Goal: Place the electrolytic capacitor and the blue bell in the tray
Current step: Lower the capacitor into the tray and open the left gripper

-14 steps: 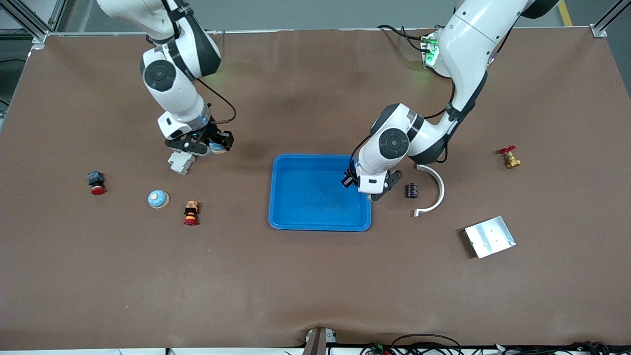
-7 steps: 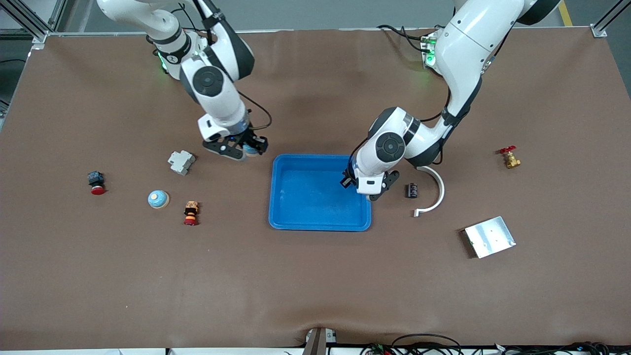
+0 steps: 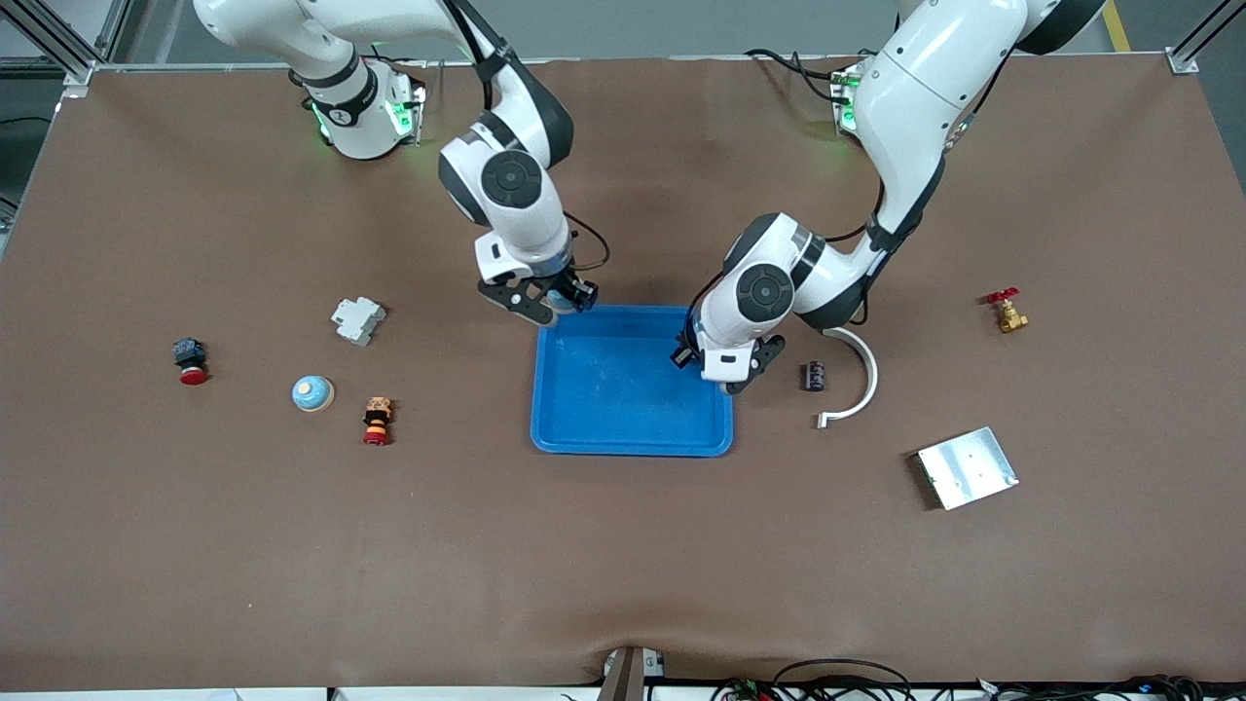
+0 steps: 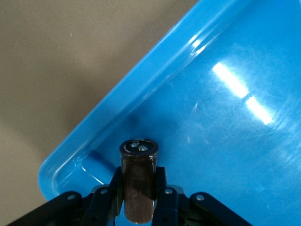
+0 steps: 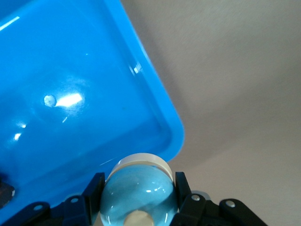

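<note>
A dark cylindrical electrolytic capacitor [image 4: 138,183] is clamped in the left tool [image 3: 725,375] over the glossy blue plastic tray [image 3: 555,428] at centre frame. A smooth domed blue bell [image 5: 138,195] is clamped in the right tool [image 3: 545,304] over the tray's rounded corner.

Two capacitors [image 4: 138,181] [image 3: 813,376]; two bells [image 5: 139,197] [image 3: 312,393]; one tray [image 3: 631,440]; two pushbuttons [image 3: 189,359] [image 3: 377,421].

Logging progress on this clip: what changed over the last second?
The right gripper, shut on the blue bell, swung from above the grey part to the tray corner. The left gripper kept holding the capacitor over the tray's edge. Everything on the table stayed put.
</note>
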